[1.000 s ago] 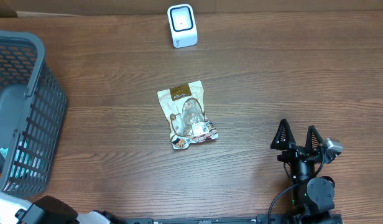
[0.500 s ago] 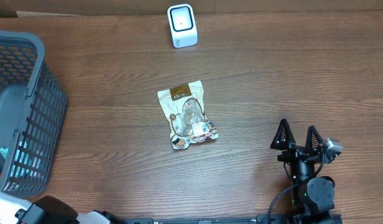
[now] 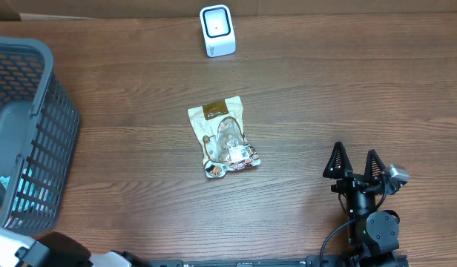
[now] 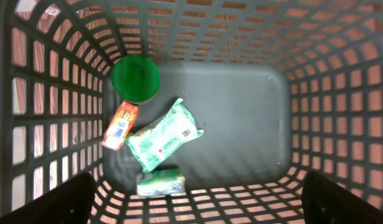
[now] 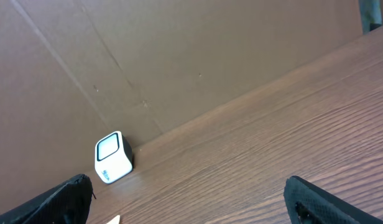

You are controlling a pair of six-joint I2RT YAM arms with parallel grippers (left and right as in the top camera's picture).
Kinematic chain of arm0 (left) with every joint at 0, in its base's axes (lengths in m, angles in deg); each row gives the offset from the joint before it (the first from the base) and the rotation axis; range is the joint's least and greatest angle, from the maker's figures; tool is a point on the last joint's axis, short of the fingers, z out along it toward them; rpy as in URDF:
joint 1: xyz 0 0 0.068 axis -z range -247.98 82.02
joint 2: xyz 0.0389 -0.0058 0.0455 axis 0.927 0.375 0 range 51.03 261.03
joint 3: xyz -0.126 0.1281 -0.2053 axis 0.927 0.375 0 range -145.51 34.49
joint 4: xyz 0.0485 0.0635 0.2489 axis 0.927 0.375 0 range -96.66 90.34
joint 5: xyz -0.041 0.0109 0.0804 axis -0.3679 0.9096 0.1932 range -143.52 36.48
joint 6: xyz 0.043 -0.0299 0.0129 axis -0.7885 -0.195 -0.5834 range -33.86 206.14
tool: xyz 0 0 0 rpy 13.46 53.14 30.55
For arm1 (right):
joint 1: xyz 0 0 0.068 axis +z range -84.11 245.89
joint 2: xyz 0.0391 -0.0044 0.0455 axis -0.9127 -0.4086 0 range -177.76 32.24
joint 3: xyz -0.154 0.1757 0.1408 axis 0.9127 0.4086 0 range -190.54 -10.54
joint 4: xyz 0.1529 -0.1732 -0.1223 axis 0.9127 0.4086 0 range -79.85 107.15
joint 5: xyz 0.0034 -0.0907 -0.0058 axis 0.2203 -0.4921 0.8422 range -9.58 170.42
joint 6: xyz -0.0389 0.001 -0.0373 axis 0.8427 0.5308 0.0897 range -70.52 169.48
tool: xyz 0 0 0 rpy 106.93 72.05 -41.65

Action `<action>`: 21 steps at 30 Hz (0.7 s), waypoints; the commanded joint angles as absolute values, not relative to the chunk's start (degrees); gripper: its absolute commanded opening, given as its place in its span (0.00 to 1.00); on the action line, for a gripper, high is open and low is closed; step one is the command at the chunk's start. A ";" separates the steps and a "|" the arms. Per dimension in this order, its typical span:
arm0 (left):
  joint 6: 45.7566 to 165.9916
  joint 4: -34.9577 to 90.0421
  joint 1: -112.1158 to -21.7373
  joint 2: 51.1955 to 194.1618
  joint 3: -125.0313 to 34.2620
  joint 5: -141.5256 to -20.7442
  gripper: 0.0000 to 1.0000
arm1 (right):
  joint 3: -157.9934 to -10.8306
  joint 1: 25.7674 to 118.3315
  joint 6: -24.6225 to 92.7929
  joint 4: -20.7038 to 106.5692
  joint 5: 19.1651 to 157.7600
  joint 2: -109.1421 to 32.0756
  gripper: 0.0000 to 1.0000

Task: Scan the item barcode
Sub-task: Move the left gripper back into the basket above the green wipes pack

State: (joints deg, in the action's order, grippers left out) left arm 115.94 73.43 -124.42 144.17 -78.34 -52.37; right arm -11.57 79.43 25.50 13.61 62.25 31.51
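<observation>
A brown wood-grain worktop (image 3: 347, 89) runs back to a cardboard wall (image 5: 179, 56), with a printed snack pouch (image 3: 222, 138) lying flat near its middle and a white scanner (image 3: 217, 30) standing at the far edge. At the left edge a grey mesh basket (image 3: 35, 52) holds a green round tub (image 4: 136, 79), an orange packet (image 4: 120, 126) and two green-and-white packs (image 4: 165, 135). The left fingers (image 4: 48, 202) hang above the basket, spread wide and empty, while the right fingers (image 3: 337, 162), by the near edge toward the right corner, point at the far edge, fully apart, gripping nothing.
</observation>
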 commanded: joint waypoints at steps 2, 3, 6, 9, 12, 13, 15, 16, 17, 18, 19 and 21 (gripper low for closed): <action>108.35 73.54 -122.89 148.63 -78.13 -52.04 0.82 | -10.98 79.36 25.76 13.31 62.44 32.08 1.00; 106.96 73.65 -122.45 149.49 -78.13 -52.04 0.79 | -10.98 79.36 25.76 13.31 62.46 32.08 1.00; 104.44 74.24 -121.08 151.82 -78.10 -50.82 0.74 | -10.98 79.36 25.76 13.31 62.46 32.08 1.00; 104.29 74.90 -119.53 153.42 -78.08 -48.83 0.73 | -10.98 79.36 25.76 13.31 62.46 32.08 1.00; 104.22 75.14 -118.65 154.10 -77.78 -48.42 0.72 | -10.98 79.36 25.76 13.31 62.46 32.08 1.00; 104.05 74.94 -118.50 154.10 -77.23 -48.39 0.71 | -10.98 79.36 25.76 13.33 62.46 32.08 1.00; 103.63 74.50 -118.26 154.10 -75.83 -48.39 0.71 | -10.98 79.36 25.76 13.31 62.46 32.08 1.00; 103.42 74.22 -118.15 154.10 -74.76 -48.39 0.70 | -10.98 79.36 25.76 13.31 62.44 32.08 1.00; 103.44 73.82 -118.10 154.10 -73.43 -48.42 0.70 | -10.98 79.36 25.76 13.31 62.46 32.08 1.00; 103.37 72.78 -118.06 154.10 -70.56 -48.37 0.70 | -10.98 79.36 25.76 13.31 62.46 32.08 1.00; 103.20 72.38 -118.06 154.10 -69.60 -48.39 0.70 | -10.98 79.36 25.76 13.31 62.46 32.08 1.00; 102.78 70.15 -118.08 154.10 -64.97 -47.89 0.70 | -10.98 79.36 25.76 13.31 62.46 32.08 1.00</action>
